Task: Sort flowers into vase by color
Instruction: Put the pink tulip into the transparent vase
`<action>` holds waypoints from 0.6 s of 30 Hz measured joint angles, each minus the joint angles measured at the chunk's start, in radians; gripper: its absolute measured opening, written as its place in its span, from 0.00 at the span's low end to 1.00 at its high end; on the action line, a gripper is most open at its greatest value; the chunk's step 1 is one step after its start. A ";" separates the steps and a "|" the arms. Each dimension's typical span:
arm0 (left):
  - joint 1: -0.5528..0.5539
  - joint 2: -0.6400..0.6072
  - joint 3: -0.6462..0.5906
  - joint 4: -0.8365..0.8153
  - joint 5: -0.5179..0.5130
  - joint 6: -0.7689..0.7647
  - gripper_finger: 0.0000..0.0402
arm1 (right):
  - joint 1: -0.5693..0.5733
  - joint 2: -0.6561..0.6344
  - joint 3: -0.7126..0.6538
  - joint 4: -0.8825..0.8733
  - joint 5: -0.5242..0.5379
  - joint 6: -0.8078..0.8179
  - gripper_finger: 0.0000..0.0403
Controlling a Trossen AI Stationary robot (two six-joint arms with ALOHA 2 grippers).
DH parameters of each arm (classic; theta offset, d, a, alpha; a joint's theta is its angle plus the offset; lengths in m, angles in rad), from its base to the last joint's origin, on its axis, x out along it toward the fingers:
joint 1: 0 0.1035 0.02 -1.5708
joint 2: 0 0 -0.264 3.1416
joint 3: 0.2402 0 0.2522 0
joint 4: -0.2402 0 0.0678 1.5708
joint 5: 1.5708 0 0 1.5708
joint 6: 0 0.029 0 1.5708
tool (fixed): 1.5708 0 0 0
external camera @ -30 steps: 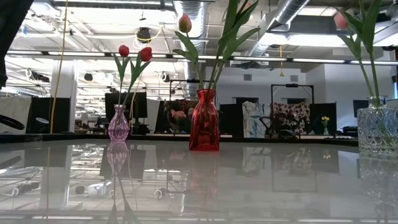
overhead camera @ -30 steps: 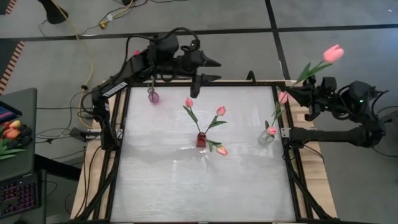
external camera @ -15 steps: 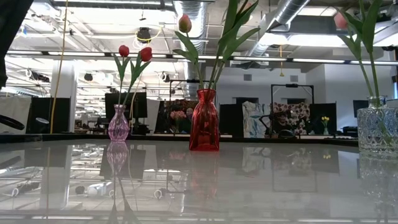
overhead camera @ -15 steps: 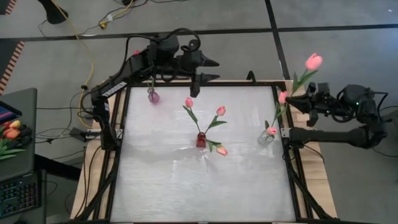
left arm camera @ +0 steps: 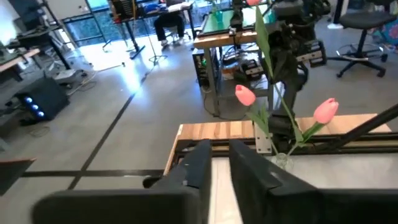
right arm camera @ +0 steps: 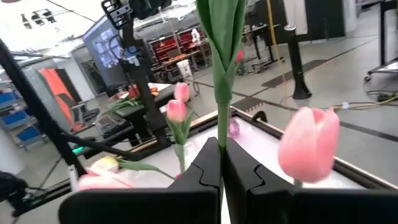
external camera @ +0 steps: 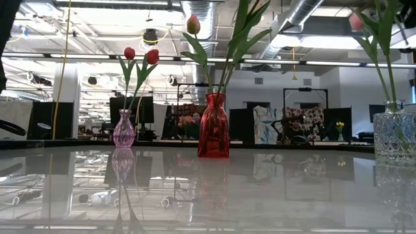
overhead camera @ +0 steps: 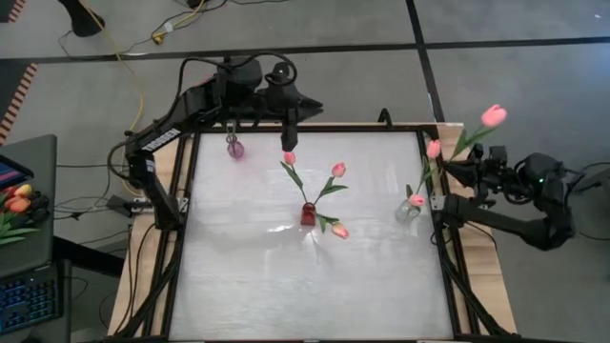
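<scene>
Flowers point(overhead camera: 314, 179) in three vases on glossy white worktop point(overhead camera: 305, 276); open workshop behind. Left hand point(overhead camera: 289, 136) now narrowed, drawn back slightly; right hand point(overhead camera: 464, 162), pinching pink tulip point(overhead camera: 493, 116), lowered.

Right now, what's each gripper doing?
Left gripper: fingers nearly together, holding nothing visible.
Right gripper: shut on a pink tulip stem.
</scene>
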 joint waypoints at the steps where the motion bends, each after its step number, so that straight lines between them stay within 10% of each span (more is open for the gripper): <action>1: 0.001 -0.023 -0.048 0.036 0.000 -0.009 0.08 | -0.026 -0.013 -0.011 0.001 -0.018 0.000 0.07; 10: -0.006 -0.333 -0.659 0.597 -0.077 -0.122 0.02 | -0.249 -0.028 -0.048 -0.064 -0.183 -0.066 0.07; 18: -0.048 -0.455 -0.835 0.714 -0.228 -0.171 0.02 | -0.370 -0.028 -0.049 -0.076 -0.238 -0.128 0.07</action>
